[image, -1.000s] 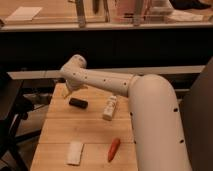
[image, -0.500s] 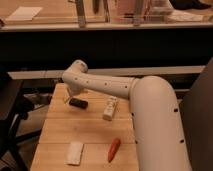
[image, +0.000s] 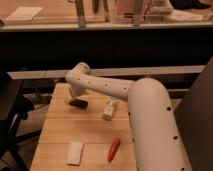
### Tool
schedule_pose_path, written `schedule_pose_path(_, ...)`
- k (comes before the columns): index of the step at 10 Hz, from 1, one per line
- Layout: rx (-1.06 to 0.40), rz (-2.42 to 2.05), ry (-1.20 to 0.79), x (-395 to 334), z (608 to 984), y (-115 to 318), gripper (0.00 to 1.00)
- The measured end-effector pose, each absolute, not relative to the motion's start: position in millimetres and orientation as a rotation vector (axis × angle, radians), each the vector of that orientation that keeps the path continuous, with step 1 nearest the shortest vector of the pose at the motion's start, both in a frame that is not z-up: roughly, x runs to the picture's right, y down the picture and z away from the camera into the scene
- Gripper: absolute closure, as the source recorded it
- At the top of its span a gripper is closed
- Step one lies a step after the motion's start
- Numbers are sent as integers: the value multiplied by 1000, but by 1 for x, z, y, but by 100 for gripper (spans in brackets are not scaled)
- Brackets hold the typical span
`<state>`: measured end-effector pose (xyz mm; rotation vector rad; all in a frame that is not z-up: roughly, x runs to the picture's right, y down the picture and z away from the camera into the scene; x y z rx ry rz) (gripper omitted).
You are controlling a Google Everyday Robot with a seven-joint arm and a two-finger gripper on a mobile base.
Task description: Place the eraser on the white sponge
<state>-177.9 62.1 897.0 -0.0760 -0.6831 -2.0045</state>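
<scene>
the wooden bench (image: 60, 131) carries four items. the eraser (image: 79, 104), a small dark block, lies flat on the far left part of the bench top, near the back edge. the white sponge (image: 75, 152), a thin flat pale pad, lies on the near part of the bench, toward the left, well apart from the eraser. the two do not touch, and the eraser is not on the sponge.

the white robot arm (image: 115, 91) comes in from the right foreground and reaches across to the far left of the bench, where it bends downward. the claw (image: 74, 99) sits at the lower end of that bend, directly at the eraser's left end and low to the bench surface. contact between claw and eraser cannot be confirmed. whether the claw is released or clenched cannot be told from this view.

a thicker white block with dark marks (image: 109, 109) lies near mid-bench, to the right of the eraser and apart from it. an orange carrot-shaped piece (image: 114, 149) lies on the near part of the bench, to the right of the white sponge, not touching it.

a dark chair (image: 10, 112) stands off the left side of the bench.
</scene>
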Motion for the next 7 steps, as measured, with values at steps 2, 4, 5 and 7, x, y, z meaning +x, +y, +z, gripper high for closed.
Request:
schedule_pose_path(2, -80, -2007, -710, -180, 905, 71, 20)
schedule_pose_path(4, -87, -2009, -720, -178, 909, 73, 20)
schedule_pose_path(5, -90, -2005, -728, -176, 910, 72, 20)
schedule_pose_path(7, -92, -1998, -737, -175, 914, 71, 20)
